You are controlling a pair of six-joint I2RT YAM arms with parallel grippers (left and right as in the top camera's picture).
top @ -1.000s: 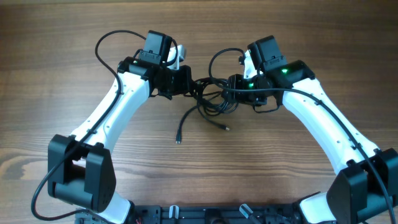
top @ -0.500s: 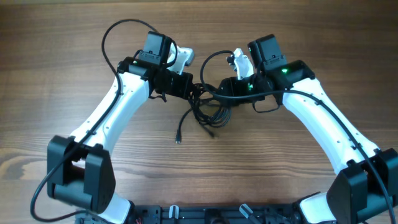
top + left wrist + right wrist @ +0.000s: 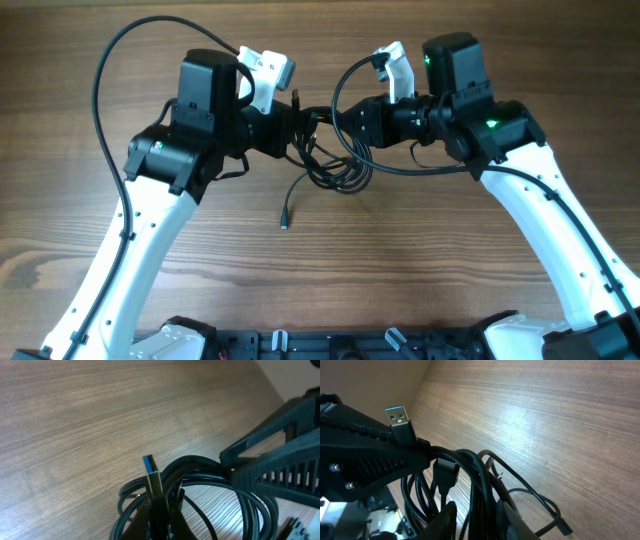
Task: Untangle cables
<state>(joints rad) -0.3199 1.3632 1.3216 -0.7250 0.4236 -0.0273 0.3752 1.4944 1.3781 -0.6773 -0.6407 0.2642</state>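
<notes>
**Overhead.** Both arms meet toward 12 o'clock on the table (image 3: pixel 520 60). The left gripper (image 3: pixel 298 130) and right gripper (image 3: pixel 348 122) face each other, close together. The cables (image 3: pixel 335 172) are bunched in black loops between them and just to their 6 o'clock. One loose strand trails to 7 o'clock, and its end plug (image 3: pixel 284 223) is over bare wood.

**Left wrist.** The left gripper (image 3: pixel 157 522) is narrow, pinching a cord just behind a USB plug (image 3: pixel 151 472). The plug has a blue tongue and points to 12 o'clock. Loops arc toward 3 o'clock, where the right gripper's black body enters.

**Right wrist.** The right gripper (image 3: pixel 477 520) is narrow at 6 o'clock, with several strands packed between its fingers (image 3: pixel 447 517). It is still closing, and the frame edge crops the tips. The USB plug sticks up at 10 o'clock from the left gripper.
</notes>
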